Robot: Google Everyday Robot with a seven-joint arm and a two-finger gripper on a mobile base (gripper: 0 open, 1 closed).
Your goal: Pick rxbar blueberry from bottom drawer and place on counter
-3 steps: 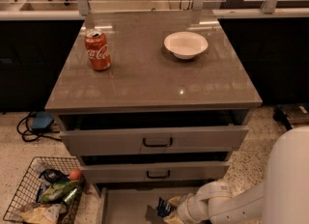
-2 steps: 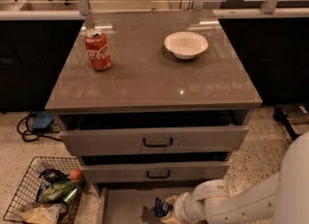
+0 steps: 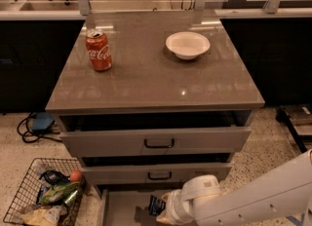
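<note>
The gripper (image 3: pixel 165 207) is seen raised over the bottom drawer (image 3: pixel 124 209), with the rxbar blueberry (image 3: pixel 155 204) right at its tip. The bar is clamped. Above, a red cola can (image 3: pixel 99 50) and a white bowl (image 3: pixel 187 45) sit well apart on the counter (image 3: pixel 151 81), and a wire basket (image 3: pixel 19 198) is set on the floor left of the drawer.

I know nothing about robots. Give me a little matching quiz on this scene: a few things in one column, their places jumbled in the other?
1 cola can
2 white bowl
3 gripper
4 wire basket

A up over the bottom drawer, at the rxbar blueberry
B counter, back left
C on the floor, lower left
D counter, back right

Pairs: 1-B, 2-D, 3-A, 4-C
</note>
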